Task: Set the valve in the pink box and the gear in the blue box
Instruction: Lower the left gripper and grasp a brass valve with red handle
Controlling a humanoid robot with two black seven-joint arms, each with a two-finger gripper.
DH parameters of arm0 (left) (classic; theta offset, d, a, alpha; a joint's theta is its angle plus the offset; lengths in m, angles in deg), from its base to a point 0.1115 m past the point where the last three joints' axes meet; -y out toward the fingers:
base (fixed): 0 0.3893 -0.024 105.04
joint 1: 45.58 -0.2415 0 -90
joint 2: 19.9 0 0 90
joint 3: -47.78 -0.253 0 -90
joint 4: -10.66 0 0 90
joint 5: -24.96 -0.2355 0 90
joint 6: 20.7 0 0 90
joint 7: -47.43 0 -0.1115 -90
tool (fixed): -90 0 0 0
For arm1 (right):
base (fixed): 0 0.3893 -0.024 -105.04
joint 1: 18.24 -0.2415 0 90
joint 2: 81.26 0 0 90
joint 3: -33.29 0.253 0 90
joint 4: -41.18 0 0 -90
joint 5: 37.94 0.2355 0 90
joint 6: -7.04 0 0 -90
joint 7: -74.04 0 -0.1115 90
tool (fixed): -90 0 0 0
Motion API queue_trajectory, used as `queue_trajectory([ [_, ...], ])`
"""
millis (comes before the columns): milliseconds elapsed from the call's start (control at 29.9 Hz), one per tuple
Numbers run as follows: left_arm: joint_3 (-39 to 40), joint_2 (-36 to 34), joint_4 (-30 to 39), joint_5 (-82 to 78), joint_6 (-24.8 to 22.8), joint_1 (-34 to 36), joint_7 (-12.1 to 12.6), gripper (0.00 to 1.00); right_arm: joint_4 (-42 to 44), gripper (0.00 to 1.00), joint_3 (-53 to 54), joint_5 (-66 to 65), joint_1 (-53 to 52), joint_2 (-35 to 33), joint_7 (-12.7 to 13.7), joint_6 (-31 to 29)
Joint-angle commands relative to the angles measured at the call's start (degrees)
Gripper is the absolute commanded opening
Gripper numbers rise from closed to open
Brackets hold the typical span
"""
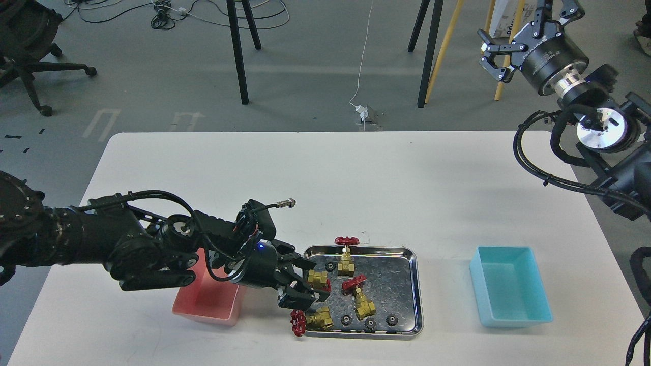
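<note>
Valve sits between left jaws, handwheel partly hidden; grip unclear. Pink box half covered by arm. Right jaws spread, empty.

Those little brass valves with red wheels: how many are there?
4, all at the steel tray: one at its back edge, one mid-tray, one front-left, one between the left hand's fingers. None looks hidden.
</note>
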Motion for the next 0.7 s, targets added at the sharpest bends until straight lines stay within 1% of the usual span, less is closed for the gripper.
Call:
queue_trajectory([
  [0,0.14,0.03,-0.72,-0.54,0.59,-0.92,0.00,0.77,0.00,1.00,0.00,0.00,0.10,0.00,-0.01,0.00],
  [167,0.05,-0.23,-0.72,-0.54,0.68,-1.27,0.00,0.71,0.09,1.00,0.00,0.00,0.19,0.00,-0.01,0.00],
  [334,0.14,-0.41,-0.72,-0.63,0.76,-1.27,0.00,0.63,0.09,1.00,0.00,0.00,0.45,0.00,-0.01,0.00],
  [668,0.22,-0.59,-0.72,-0.71,0.76,-1.01,0.00,0.31,0.09,1.00,0.00,0.00,0.63,0.00,-0.01,0.00],
])
